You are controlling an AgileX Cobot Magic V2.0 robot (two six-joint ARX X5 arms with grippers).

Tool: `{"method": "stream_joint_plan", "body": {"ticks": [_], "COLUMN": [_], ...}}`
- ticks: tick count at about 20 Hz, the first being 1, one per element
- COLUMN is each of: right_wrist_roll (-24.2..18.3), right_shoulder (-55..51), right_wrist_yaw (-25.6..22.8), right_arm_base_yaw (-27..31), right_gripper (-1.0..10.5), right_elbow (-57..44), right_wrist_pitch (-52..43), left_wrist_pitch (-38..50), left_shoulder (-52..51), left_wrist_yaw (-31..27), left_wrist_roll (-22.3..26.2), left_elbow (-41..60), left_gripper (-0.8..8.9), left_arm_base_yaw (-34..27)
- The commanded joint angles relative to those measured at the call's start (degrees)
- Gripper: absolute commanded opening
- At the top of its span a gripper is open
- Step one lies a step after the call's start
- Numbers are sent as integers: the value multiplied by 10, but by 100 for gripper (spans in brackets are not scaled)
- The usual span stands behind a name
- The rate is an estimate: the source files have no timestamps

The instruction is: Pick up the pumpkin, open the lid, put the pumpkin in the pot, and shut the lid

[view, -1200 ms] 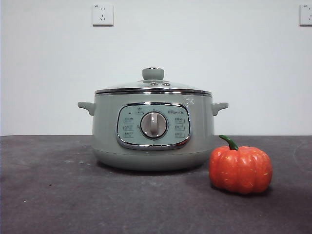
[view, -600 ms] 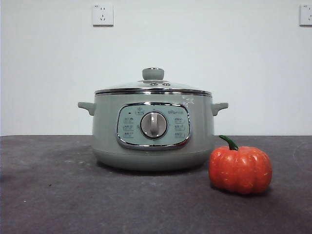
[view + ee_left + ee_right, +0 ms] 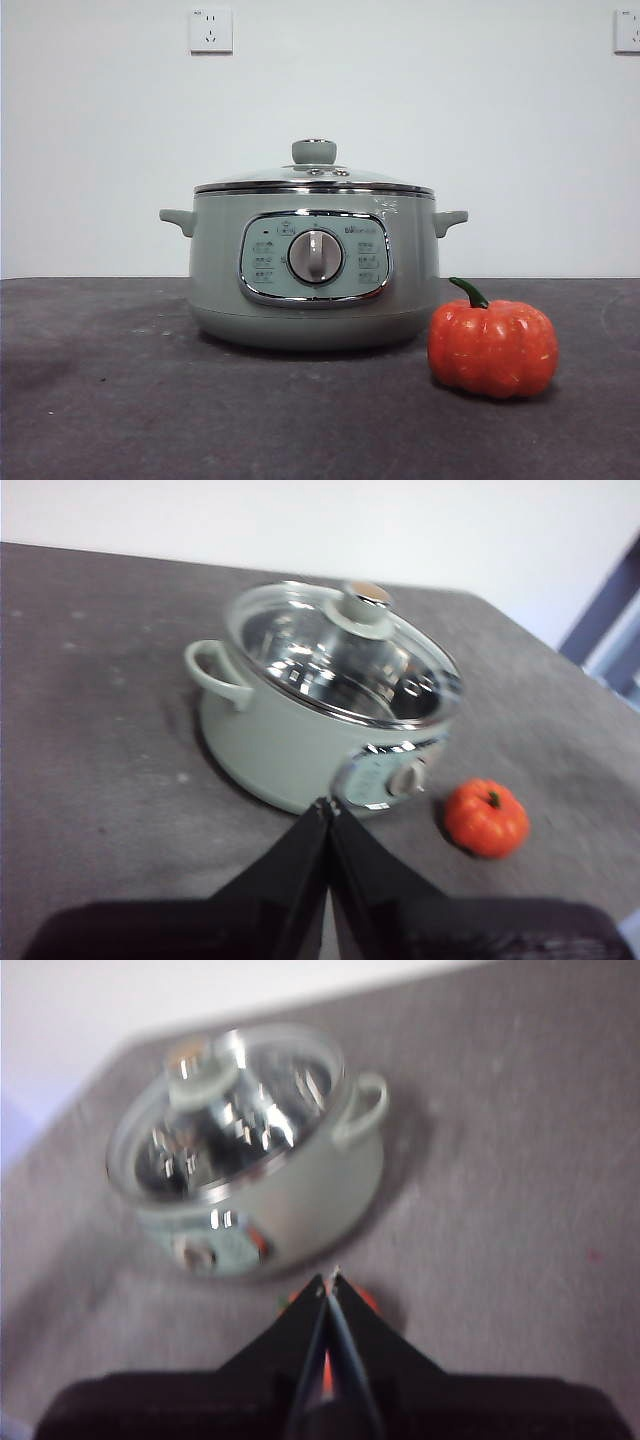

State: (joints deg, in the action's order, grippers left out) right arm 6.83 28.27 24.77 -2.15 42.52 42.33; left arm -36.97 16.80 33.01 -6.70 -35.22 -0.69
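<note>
My left gripper hangs high above the bench with its jaws pressed together, nothing between them. Ahead of and below it sits the pot, the lid seated on the rim with its knob on top; the pumpkin lies off to one side of that gripper, well apart from it and just beside the pot's control panel.

My right gripper is also pinched to a narrow slit and empty, and it hangs almost directly over the pumpkin, whose orange only peeks out from behind the jaws in the right wrist view. The pot lies beyond it.

Risks as I judge them: both grippers must open before descending, or shut tips will just knock things. The pumpkin is glossy, ribbed and round, so an off-centre pinch could squirt it away or roll it against the pot wall. The right wrist view is blurred, so alignment is uncertain. The lid knob is small and smooth; a shallow grip there could let the glass lid tilt and clatter back onto the rim.
</note>
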Motion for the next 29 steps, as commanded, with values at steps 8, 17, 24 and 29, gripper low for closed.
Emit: {"method": "stream_joint_plan", "body": {"ticks": [8, 17, 24, 29], "right_wrist_roll": [-137, -114, -115, -120], "right_shoulder": [92, 95, 138, 242], "right_wrist_yaw": [22, 23, 21, -16], "right_arm_base_yaw": [-38, -41, -85, -159], "right_gripper": [-11, 707, 696, 696], "right_elbow": [105, 108, 108, 108], "right_wrist_pitch": [157, 156, 155, 119], "left_wrist_pitch": [-90, -78, -76, -76], "left_shoulder": [63, 63, 63, 63], "left_wrist_yaw": [78, 74, 74, 74], "left_wrist_roll": [102, 77, 78, 78], "left_elbow": [-70, -72, -72, -72], "left_gripper": [-8, 754, 754, 754], "left_arm_base_yaw": [0, 0, 0, 0]}}
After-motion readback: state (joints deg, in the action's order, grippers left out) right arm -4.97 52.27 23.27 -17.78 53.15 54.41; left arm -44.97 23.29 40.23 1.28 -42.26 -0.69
